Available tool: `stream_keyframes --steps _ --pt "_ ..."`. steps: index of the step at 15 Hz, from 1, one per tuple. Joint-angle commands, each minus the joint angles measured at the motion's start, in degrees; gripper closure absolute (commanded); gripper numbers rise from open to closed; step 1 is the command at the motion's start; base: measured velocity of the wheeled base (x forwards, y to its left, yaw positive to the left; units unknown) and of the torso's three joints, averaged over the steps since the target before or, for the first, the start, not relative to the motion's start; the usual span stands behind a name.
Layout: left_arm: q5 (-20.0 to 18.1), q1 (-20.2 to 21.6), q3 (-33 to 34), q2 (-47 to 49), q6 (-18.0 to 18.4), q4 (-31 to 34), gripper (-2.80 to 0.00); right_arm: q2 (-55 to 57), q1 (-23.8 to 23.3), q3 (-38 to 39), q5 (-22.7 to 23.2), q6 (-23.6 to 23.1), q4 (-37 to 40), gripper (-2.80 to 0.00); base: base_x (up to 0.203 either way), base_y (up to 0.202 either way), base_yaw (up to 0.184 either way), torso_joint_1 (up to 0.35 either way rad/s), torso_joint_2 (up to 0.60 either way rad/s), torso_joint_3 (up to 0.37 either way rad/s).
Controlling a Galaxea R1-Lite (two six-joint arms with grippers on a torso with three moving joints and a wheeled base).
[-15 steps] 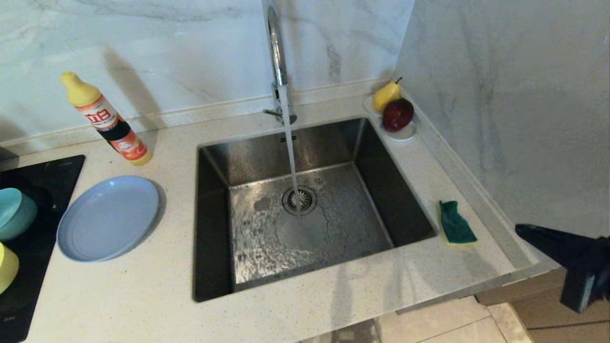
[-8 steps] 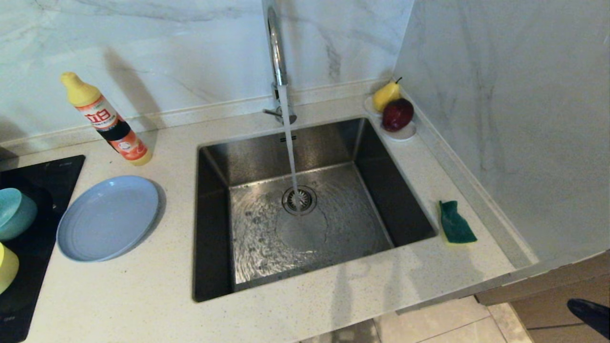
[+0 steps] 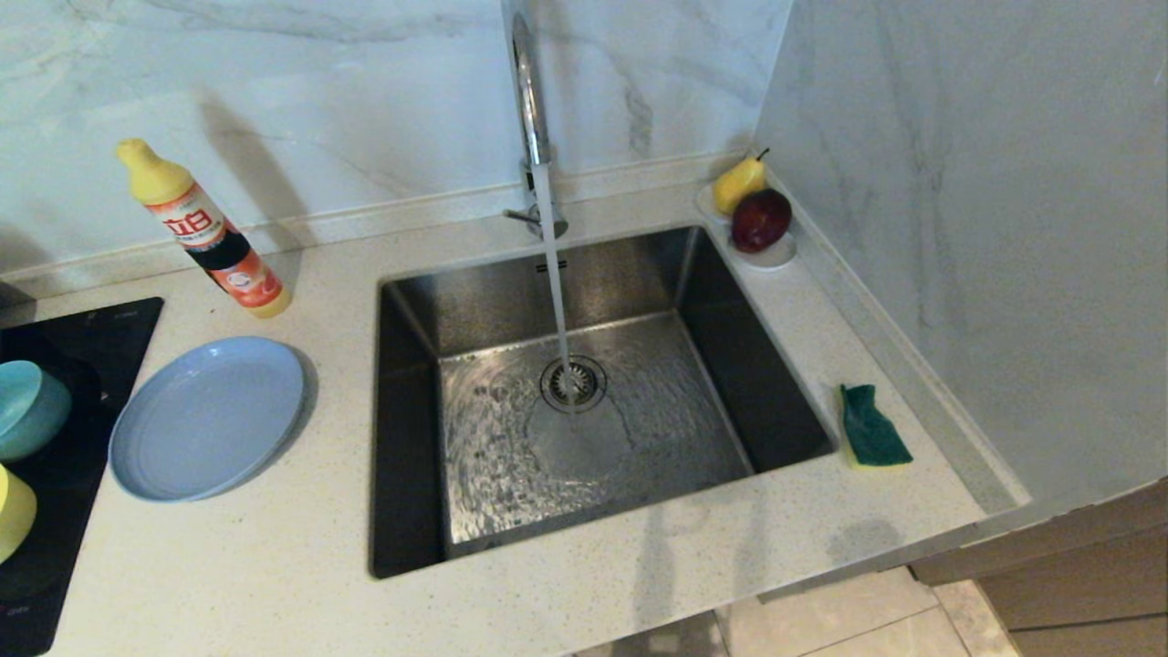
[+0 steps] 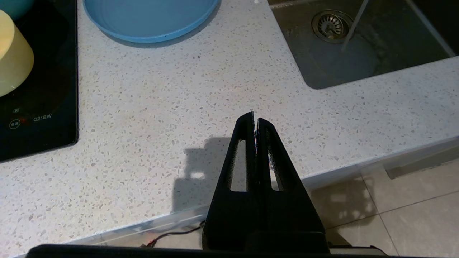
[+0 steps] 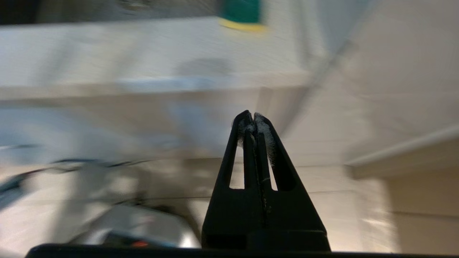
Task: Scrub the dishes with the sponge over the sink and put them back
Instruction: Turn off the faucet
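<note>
- Right arm's gone from the head view now; a second ago its black gripper was poking in at the lower right corner, half a second ago only a sliver showed, now nothing. Everything on the counter looks the same as before.
- Counter (image 3: 274,566) is pale speckled stone, with the sink (image 3: 415,438) set in the middle and the tap (image 3: 529,100) running a stream straight onto the drain strainer.
- Black cooktop (image 3: 82,338) sits at the far left edge, carrying the teal bowl (image 3: 32,406) and, nearer the robot, the yellow bowl (image 3: 14,511).
- Grey-blue plate (image 3: 208,418) lies flat on the counter between cooktop and sink.
- Dish soap bottle (image 3: 205,228) stands behind the plate.
- Pear and apple sit in a small white dish (image 3: 776,255) at the sink's far right corner.
- Sponge (image 3: 873,426) lies green side up on the counter, just right of the sink.
- Left gripper (image 4: 254,118) hangs over the counter's front edge, fingers pressed together, holding nothing.
- Right gripper (image 5: 253,116) is out past the counter edge, also pressed together and empty; that view is smeared.
</note>
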Motion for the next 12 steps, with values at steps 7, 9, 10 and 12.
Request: stream_keyframes --steps 7,9,10,12 --pt "-0.02 -0.05 0.00 0.07 -0.03 0.01 0.00 -13.24 0.79 8.31 -9.93 1.41 0.44 0.00 0.000 0.000 0.000 0.000 0.00 0.000" --pt "-0.02 0.04 0.00 0.07 -0.03 -0.02 0.00 -13.24 0.79 8.31 -9.76 2.02 0.27 0.00 0.000 0.000 0.000 0.000 0.00 0.000" --pt "-0.02 -0.05 0.00 0.07 -0.03 -0.08 0.00 -13.26 0.79 8.31 -9.75 2.02 0.27 0.00 0.000 0.000 0.000 0.000 0.00 0.000" --pt "-0.02 -0.05 0.00 0.07 -0.03 0.01 0.00 -13.23 0.79 8.31 -9.75 2.03 0.27 0.00 0.000 0.000 0.000 0.000 0.00 0.000"
